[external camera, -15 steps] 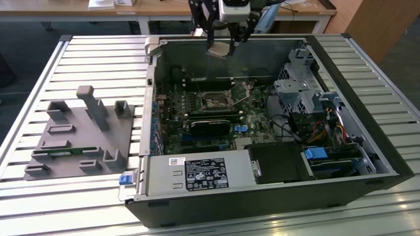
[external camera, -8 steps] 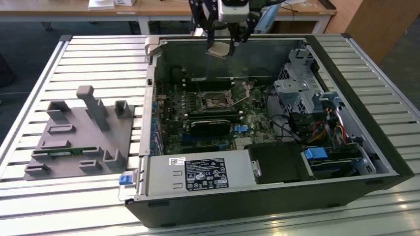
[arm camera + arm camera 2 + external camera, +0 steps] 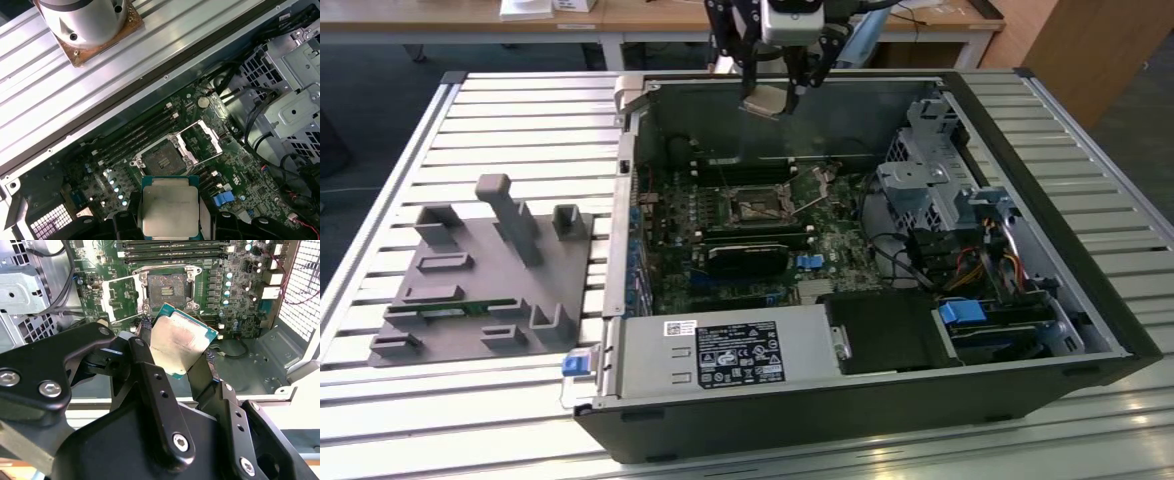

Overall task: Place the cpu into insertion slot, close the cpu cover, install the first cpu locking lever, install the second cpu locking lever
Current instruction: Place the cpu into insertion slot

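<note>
The gripper (image 3: 177, 342) is matte black: 2 long flat fingers (image 3: 150, 372) on jointed link bars (image 3: 55, 365), pinned with silver hex-socket screws (image 3: 180, 441) behind the tips. Well away from the gripper, the arm's round silver base (image 3: 82, 20) stands on a brown square plate (image 3: 70, 51).

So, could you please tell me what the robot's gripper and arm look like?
The gripper is matte black: angular linkage bars, its fingers slim with small holes, joined by silver screws. In the exterior view, a pale grey housing sits above it between black links.
</note>
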Controlling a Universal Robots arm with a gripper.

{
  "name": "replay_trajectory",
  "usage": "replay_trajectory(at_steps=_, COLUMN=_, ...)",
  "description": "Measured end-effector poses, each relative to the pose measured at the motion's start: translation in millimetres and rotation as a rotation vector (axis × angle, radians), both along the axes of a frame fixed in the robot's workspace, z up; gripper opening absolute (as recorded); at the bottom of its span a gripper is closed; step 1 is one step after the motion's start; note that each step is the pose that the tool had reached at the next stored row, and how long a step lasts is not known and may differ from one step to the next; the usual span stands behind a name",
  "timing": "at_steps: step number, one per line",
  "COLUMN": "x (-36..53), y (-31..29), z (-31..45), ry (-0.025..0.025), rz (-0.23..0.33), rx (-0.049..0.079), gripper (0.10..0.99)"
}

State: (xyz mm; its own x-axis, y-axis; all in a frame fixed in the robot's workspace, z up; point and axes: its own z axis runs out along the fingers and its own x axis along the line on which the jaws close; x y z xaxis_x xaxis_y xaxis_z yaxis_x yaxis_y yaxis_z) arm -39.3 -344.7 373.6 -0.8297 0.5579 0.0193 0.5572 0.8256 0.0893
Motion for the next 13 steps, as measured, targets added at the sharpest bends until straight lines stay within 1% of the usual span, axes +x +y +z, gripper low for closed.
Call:
replay_trajectory(at_steps=3, x=0.0, y=0.0, z=-1.1, ry=0.0001, rz=-0.002, rx=0.0, gripper=0.541)
replay_trajectory(at_steps=5, x=-0.1, y=0.3, z=-2.2, ry=0.0, rz=-0.016, rx=-0.001, gripper=0.541)
replay_trajectory(at_steps=13, x=0.0, y=0.3, z=-6.5, ry=0.0001, rz=-0.155, rx=-0.001, gripper=0.541)
